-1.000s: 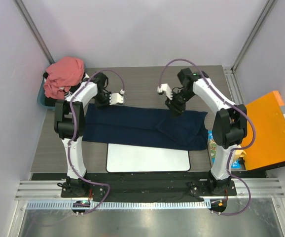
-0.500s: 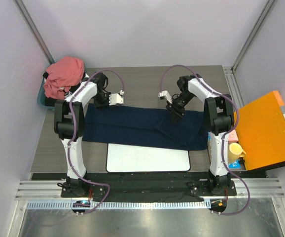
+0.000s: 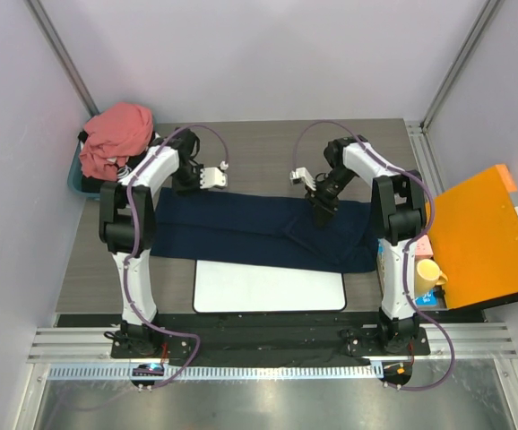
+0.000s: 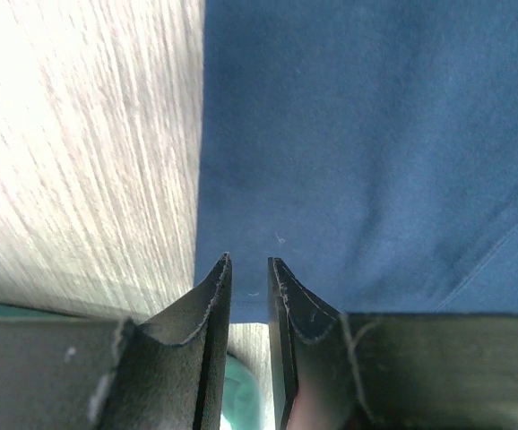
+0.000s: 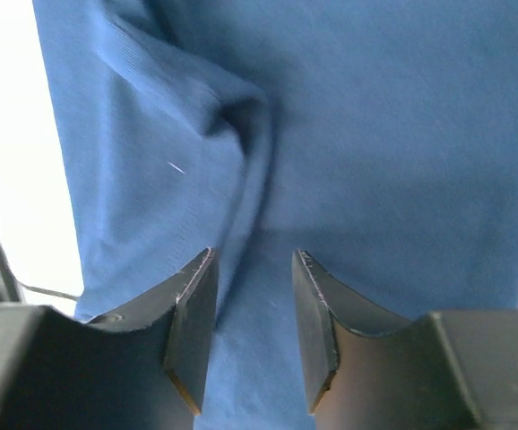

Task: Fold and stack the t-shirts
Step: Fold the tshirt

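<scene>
The dark navy t-shirt (image 3: 259, 228) lies spread flat across the middle of the table. The salmon-pink t-shirt (image 3: 116, 134) is bunched up at the back left. My left gripper (image 3: 187, 186) is over the navy shirt's back left corner. In the left wrist view (image 4: 248, 262) its jaws stand a narrow gap apart and empty, above the shirt's edge (image 4: 375, 134). My right gripper (image 3: 322, 213) is over the shirt's back right part. In the right wrist view (image 5: 254, 255) it is open and empty, just above a soft crease in the cloth (image 5: 250, 134).
A white mat (image 3: 268, 287) lies in front of the navy shirt. An orange panel (image 3: 492, 237) sits at the right edge, with a yellow cup (image 3: 427, 273) and a colourful box (image 3: 386, 264) beside it. A teal bin (image 3: 75, 175) is under the pink shirt.
My right arm has folded in and its gripper has shifted slightly right and nearer over the navy shirt. The left gripper has barely moved.
</scene>
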Robot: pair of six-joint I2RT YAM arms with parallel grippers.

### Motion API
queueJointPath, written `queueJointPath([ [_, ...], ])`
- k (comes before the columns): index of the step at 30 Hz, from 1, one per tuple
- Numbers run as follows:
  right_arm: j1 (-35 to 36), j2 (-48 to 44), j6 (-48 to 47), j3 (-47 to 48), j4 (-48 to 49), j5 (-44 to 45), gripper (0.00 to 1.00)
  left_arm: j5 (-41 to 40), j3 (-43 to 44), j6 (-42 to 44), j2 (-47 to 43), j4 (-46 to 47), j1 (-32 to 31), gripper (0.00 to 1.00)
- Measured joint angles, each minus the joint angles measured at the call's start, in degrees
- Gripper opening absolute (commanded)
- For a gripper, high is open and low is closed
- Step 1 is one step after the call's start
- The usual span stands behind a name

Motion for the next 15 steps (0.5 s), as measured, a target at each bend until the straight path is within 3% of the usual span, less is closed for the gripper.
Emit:
queueJointPath([
  [15,-7.34,0.07,-2.38,12.31,3.10,12.87,0.54,-1.16,1.73,3.19,2.60,4.50,-0.39,0.23],
])
